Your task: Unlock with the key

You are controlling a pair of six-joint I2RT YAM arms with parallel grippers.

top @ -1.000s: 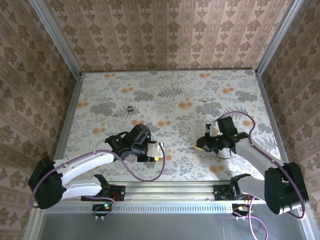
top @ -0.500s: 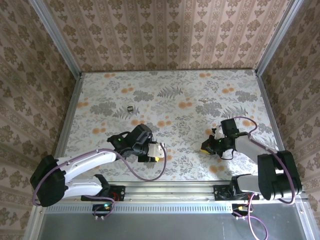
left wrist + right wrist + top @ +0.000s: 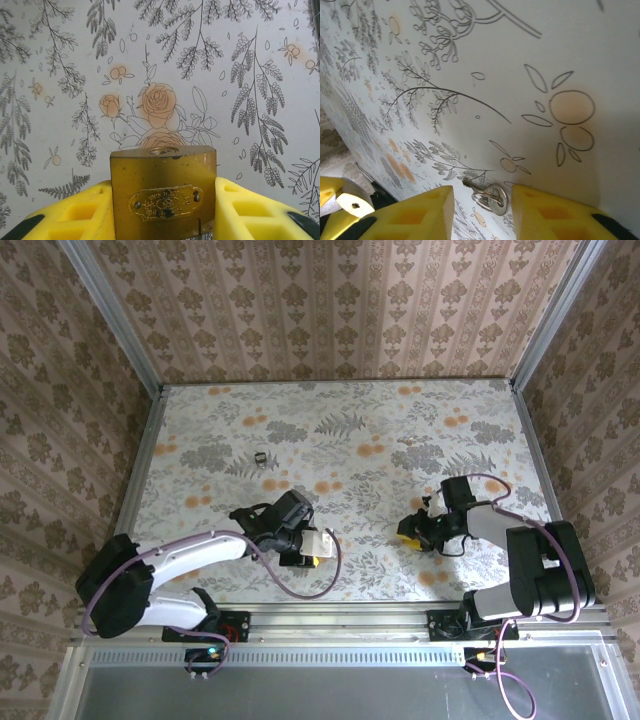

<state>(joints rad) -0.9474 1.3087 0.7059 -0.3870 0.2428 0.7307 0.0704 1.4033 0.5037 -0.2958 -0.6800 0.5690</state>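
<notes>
the table (image 3: pixel 350 420) carries a floral print and is walled on three sides by patterned panels. toward its left half a small dark object (image 3: pixel 260 457) lies alone, well apart from both arms; its type cannot be determined.

the left gripper (image 3: pixel 316 543) is low over the near-centre of the table, pointing right. in the left wrist view its yellow fingers (image 3: pixel 75 215) are closed in against the two side faces of the padlock (image 3: pixel 163 197). the padlock is a brass block, held square between the fingers, with an oval riveted plate on the face toward the camera. the end pointing away from the wrist has a small round recess. the shackle cannot be seen.

the right gripper (image 3: pixel 408 531) is low over the right half of the table, pointing left toward the left gripper, with a clear stretch of table between them. in the right wrist view the key (image 3: pixel 489 195) lies flat on the table between the right gripper's yellow fingers (image 3: pixel 415 215). its silver ring end is toward the wrist and its thin blade points away to the upper left. the fingers are set narrowly apart, one on each side of the key. a strip of table shows between each finger and the key, so neither finger touches it.
</notes>
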